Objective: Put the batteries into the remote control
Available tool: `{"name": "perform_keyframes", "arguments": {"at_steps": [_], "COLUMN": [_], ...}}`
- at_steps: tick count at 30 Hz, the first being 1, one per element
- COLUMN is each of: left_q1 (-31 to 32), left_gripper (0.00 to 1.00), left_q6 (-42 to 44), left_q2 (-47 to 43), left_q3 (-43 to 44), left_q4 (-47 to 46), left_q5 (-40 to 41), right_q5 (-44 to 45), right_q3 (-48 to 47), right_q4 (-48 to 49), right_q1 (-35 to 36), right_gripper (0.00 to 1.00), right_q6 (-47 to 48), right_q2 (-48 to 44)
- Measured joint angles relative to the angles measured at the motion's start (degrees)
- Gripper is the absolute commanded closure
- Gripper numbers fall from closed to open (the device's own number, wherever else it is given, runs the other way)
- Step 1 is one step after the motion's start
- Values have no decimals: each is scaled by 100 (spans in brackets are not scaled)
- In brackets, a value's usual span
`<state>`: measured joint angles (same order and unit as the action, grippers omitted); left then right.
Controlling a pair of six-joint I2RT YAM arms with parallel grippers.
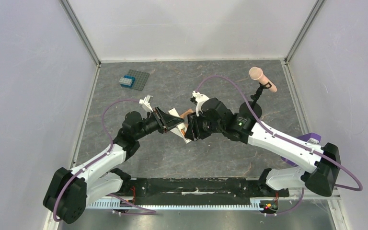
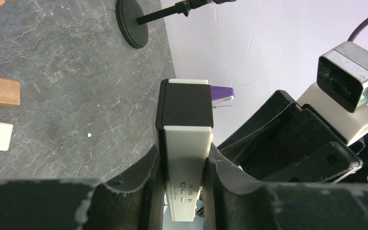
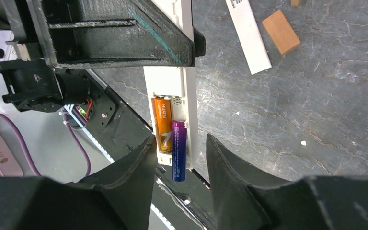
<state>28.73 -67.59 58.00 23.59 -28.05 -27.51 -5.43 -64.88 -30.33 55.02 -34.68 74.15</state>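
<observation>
the remote control is clamped between the left fingers. in its recess the orange battery is seated; the blue battery overhangs the remote's end, judged not yet home. the right fingers are spread there, nothing gripped.

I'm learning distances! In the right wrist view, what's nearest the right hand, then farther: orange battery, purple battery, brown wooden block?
1. Purple-blue cylindrical battery, between the right hand's fingers.
2. Orange cylindrical battery, just left.
3. Brown wooden block, top right.

Grey veined table: studded plate far left, mic stand base right, wooden block beside white strip.
</observation>
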Motion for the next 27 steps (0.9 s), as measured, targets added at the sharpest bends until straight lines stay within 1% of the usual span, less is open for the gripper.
{"name": "perform_keyframes", "arguments": {"at_steps": [1,5,8,10,12,13,16,19,23,27], "left_q1": [0,2,2,0,2,2,0,2,2,2], "left_gripper": [98,98,98,98,98,98,98,98,98,98], "left_q6": [-44,-184,-339,-448,-544,-623,-951,-1270,-1773,-2317], "left_q2": [0,0,0,0,0,0,-4,-48,-136,-144], "left_q3": [0,0,-2,-9,-13,-15,-22,-52,-138,-238], "left_q4": [-17,-90,-168,-256,-326,-363,-514,-647,-901,-1185], "left_q5": [-9,-11,-11,-11,-11,-9,-7,9,72,190], "right_q5": [22,136,197,240,258,262,304,387,549,682], "right_q3": [-11,-44,-22,142,527,603,1440,2146,2594,2820], "right_q4": [0,22,188,509,973,1038,1832,2424,3029,3565], "right_q1": [0,0,0,0,0,0,0,0,0,0], "right_gripper": [50,36,29,26,24,24,22,21,21,21], "right_q6": [-22,-160,-267,-350,-479,-494,-728,-901,-1060,-1189], "right_q2": [-17,-173,-435,-758,-1252,-1342,-2022,-2487,-2758,-2953]}}
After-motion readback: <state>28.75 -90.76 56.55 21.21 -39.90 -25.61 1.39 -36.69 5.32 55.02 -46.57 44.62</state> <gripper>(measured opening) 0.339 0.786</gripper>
